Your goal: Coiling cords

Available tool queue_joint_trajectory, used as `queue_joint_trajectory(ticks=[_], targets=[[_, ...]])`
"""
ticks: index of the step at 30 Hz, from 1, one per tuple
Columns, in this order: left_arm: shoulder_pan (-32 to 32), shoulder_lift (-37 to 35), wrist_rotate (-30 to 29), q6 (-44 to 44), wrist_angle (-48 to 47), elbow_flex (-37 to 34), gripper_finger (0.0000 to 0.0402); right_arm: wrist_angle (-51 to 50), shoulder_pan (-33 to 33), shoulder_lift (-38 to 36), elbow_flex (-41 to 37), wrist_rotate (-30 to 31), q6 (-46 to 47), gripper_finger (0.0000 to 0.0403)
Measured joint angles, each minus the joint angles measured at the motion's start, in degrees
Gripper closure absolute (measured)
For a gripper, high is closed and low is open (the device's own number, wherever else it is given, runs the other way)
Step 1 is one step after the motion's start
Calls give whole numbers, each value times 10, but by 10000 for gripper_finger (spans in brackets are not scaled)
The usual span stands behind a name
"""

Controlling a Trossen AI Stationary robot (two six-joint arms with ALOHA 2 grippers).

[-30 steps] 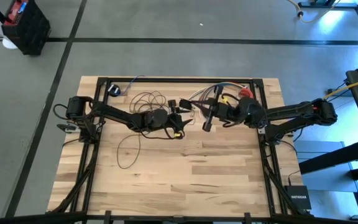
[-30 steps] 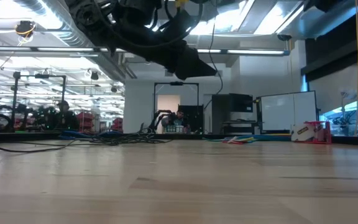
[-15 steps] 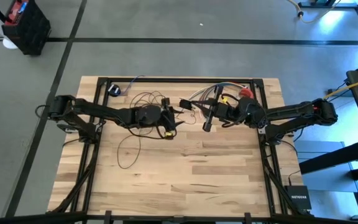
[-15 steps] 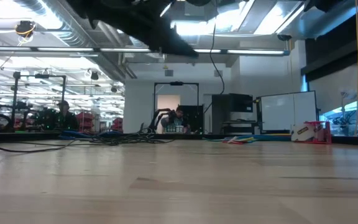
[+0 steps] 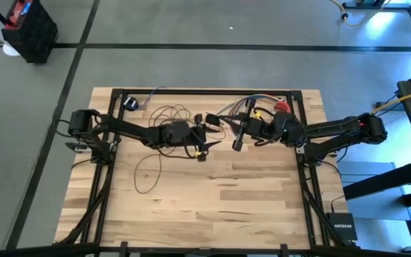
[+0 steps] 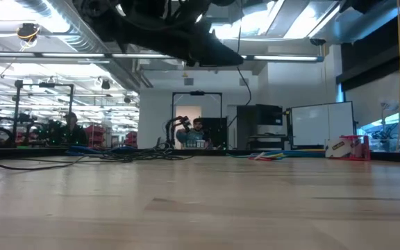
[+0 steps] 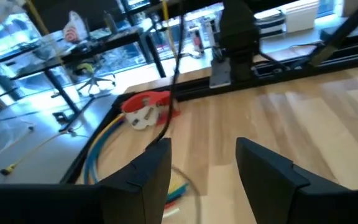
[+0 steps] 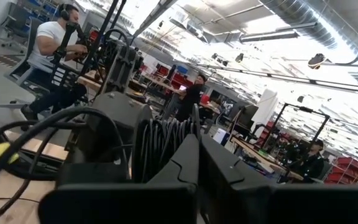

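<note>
Near the table's (image 5: 212,193) far edge, the cords (image 5: 164,114) lie mostly uncoiled; left tool (image 5: 204,137) gapes empty, right tool (image 5: 237,143) clenched, apparently on nothing.

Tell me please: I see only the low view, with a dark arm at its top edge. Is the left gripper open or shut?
Observer: Open. In the left wrist view, the left gripper has a wide gap between its fingers, and bare wood shows through it.
Operator: And where does the cord lie?
Observer: From above, the cord lies in loose loops on the side of the table far from your camera, partly under the left arm. Its puck sits near the far left corner.
Operator: And the right gripper?
Observer: The right gripper is shut. It faces the left one near the table's middle, apart from it.
</note>
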Motion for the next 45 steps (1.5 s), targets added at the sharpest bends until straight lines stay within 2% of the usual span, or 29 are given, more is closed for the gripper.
queue_joint_trajectory(ticks=[2, 6, 9, 14, 20, 31, 36, 45], targets=[[-1, 1, 19, -2, -1, 0, 229, -1, 0, 0, 0, 0, 0, 395], [-1, 1, 92, -11, 8, 0, 229, -2, 0, 0, 0, 0, 1, 398], [-1, 1, 95, -21, 21, 0, 229, -3, 0, 0, 0, 0, 1, 398], [-4, 1, 72, -26, 26, 0, 229, -2, 0, 0, 0, 0, 1, 398], [-15, 1, 11, -12, 27, 0, 229, -1, 0, 0, 0, 3, 1, 398], [-17, 1, 4, 11, 31, 0, 229, -6, 0, 0, 0, 14, 1, 398], [-16, 1, -63, 37, 5, 0, 229, -5, 0, 0, 0, 14, 0, 396], [-2, 2, -73, 29, 10, 0, 229, -6, 0, 0, 0, 13, 0, 398]])
